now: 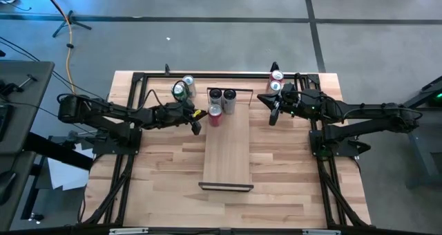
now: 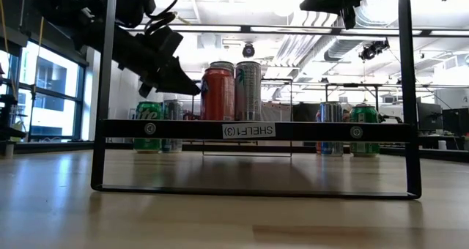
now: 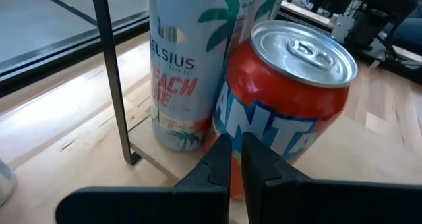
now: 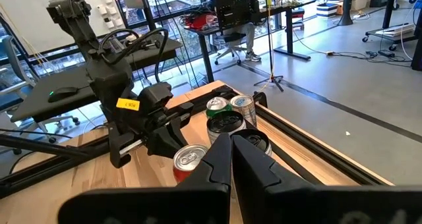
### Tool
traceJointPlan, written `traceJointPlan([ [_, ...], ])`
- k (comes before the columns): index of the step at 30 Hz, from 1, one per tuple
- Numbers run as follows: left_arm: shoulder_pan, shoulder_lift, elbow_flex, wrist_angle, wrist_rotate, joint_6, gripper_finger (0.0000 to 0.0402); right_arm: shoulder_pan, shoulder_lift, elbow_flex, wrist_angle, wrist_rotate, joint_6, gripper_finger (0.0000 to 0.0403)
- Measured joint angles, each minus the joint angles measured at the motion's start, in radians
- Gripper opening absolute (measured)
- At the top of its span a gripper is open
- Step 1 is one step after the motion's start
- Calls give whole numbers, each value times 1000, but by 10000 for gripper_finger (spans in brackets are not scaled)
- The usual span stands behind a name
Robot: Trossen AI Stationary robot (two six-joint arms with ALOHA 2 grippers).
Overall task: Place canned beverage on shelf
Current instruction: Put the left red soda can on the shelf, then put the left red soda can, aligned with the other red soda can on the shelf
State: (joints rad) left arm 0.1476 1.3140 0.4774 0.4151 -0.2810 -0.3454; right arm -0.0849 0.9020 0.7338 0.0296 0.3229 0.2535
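Observation:
The shelf (image 1: 228, 152) is a long pale board with dark end frames, lying in the middle of the table. At its far end stand two tall cans (image 1: 222, 97) and, just in front of them, a short orange-red can (image 1: 214, 115), upright on its base. The orange-red can also shows in the left wrist view (image 3: 283, 112). My left gripper (image 3: 236, 159) is shut, level with the can's side, at the shelf's left edge (image 1: 197, 123). My right gripper (image 1: 272, 117) is shut and empty, right of the shelf's far end, clear of the cans. My left gripper points its shut fingertips (image 3: 221, 151) at the lower side wall of the orange-red can (image 3: 264, 138), coming level from the table's left. I cannot tell whether they touch it. The can stands upright on the shelf.
A green can and a silver can (image 1: 183, 88) stand on the table left of the shelf's far end. Two more cans (image 1: 276, 81) stand at its right, beside my right arm. A dark frame (image 1: 207, 74) runs along the table's far edge. The shelf's near half is bare board.

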Motion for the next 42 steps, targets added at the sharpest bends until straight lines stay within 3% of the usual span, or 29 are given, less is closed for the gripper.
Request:
traceJointPlan([
  [12, 10, -33, 0, -32, 3, 6, 0, 0, 0, 0, 0, 0, 0, 0],
  [19, 10, -312, 0, -183, 2, 81, 0, 0, 0, 0, 1, 0, -27, 0],
  [24, 10, -554, 17, -185, 7, 123, 0, 0, 0, 0, 52, 0, -27, 0],
  [29, 8, -687, 96, -157, 19, 139, 0, 0, 0, 0, 177, 0, -67, 0],
  [38, -66, -644, 219, -118, 261, 140, 0, 0, 0, 0, 235, 0, -105, 0],
  [42, -96, -613, 221, -76, 277, 190, 1, 0, 0, 0, 245, 0, -97, 0],
])
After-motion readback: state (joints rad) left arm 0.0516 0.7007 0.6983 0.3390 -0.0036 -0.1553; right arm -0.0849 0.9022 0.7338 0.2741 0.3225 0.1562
